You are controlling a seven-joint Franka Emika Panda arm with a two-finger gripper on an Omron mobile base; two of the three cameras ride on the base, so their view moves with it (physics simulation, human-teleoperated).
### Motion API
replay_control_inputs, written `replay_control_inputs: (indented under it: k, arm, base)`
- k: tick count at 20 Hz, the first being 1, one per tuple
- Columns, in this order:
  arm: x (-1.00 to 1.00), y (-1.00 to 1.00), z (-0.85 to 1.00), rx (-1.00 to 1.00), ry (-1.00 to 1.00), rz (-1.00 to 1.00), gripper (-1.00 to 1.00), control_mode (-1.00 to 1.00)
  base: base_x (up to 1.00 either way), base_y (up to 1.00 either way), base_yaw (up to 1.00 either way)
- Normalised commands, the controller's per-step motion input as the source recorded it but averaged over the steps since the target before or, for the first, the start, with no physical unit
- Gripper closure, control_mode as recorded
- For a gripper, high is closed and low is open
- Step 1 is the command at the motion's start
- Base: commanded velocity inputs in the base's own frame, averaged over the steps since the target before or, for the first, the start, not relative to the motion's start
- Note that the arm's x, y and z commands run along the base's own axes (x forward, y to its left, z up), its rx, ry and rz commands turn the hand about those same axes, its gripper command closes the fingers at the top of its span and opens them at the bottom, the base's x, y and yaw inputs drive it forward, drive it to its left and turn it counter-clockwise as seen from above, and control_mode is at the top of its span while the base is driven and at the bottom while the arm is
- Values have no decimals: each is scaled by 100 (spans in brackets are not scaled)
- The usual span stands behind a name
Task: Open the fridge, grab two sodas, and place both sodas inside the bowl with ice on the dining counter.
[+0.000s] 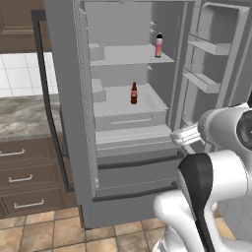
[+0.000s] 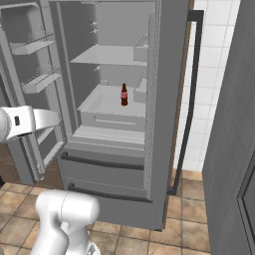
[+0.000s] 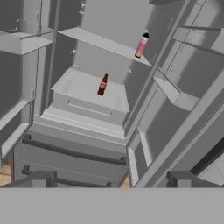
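The tall grey French-door fridge (image 1: 69,98) stands open. Two small bottles sit upright inside – a pink-bodied one (image 1: 158,46) on the upper shelf, a dark red-labelled cola below. Gripper (image 3: 111,180) jaws spread, empty. Bottles likely light, rigid, smooth – grasp mid-body, below the neck

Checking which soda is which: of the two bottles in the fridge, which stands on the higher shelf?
The pink-bodied bottle, by the shelf's right edge; the dark bottle stands one shelf lower.
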Motion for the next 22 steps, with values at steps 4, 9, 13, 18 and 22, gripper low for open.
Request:
replay_control_inputs:
  k: [4,9,13,18,22]
  arm:
    - [55,-1,0,6,0,0,-100,-100]
    - [38,-2,0,5,0,0,-100,-100]
    - [0,0,0,0,0,0,-100,100]
    - [0,0,0,0,0,0,-100,100]
    - [0,0,0,0,0,0,-100,100]
  base:
    - [0,0,0]
    - [0,0,0]
    - [34,-2,0]
    - [73,0,2]
    - [80,0,2]
